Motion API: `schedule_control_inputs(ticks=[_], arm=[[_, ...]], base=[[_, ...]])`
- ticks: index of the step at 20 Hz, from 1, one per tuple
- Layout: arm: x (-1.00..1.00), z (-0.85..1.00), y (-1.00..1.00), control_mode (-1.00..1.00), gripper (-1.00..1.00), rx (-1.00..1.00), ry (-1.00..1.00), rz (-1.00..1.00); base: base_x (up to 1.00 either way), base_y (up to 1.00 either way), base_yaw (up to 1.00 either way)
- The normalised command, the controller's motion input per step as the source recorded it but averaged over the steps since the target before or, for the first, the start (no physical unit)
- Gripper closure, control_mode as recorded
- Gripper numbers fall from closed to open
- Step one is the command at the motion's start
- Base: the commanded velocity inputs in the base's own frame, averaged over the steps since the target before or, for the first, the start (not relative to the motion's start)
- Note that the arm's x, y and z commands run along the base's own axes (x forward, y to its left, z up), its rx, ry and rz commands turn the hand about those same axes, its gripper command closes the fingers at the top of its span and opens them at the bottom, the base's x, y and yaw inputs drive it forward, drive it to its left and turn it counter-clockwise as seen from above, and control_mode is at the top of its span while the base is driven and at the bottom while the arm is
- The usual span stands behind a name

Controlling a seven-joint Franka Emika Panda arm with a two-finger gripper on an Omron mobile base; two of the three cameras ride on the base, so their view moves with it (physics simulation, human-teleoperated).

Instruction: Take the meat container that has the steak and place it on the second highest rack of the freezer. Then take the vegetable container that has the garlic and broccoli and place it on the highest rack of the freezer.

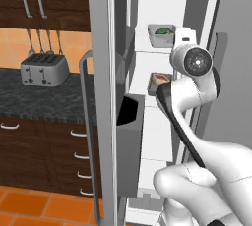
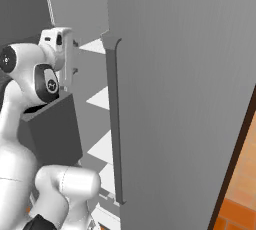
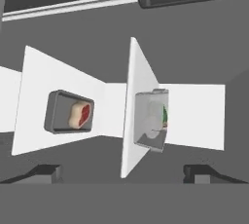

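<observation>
**Op A:** Left base view first. I see the tall freezer with white shelves and a grey steel door [image 1: 101, 97] standing open. The grey tray holding the dark green broccoli floret [image 1: 161, 32] sits on the highest white rack [image 1: 153, 50], and the grey tray with the flat red steak [image 1: 160, 78] sits on the second highest white rack [image 1: 156, 96] just below. My white arm rises in front of both shelves. A silver toaster [image 1: 43, 69] sits on the dark speckled surface [image 1: 44, 99] to the left.

**Op B:** And the right base view?

**Op A:** Mostly the other grey door panel [image 2: 185, 99]; white shelf edges show behind my arm. I can't make out the containers there.

**Op B:** Hand view?

**Op A:** It's rolled, so the shelves run vertically. The steak tray [image 3: 69, 112] lies flat on 1 shelf, the vegetable tray [image 3: 151, 119] on the next. I can't pick out the small pale garlic bulb for sure. My end effector [image 3: 121, 172] has its 2 dark tips spread wide, holding nothing, apart from both trays.

**Op B:** Risks?

**Op A:** Both containers look placed, I'd judge. The elbow is close to the shelf fronts, so a careless pull-back could clip a rack or nudge a tray. The door bin [image 1: 129, 141] is also near my forearm.
</observation>
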Motion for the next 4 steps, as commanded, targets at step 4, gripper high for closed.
schedule_control_inputs(ticks=[4], arm=[[-0.73, 0.17, 0.0, -1.0, -1.0, -0.04, 0.0, 0.0]], base=[[0.0, 0.0, 0.0]])
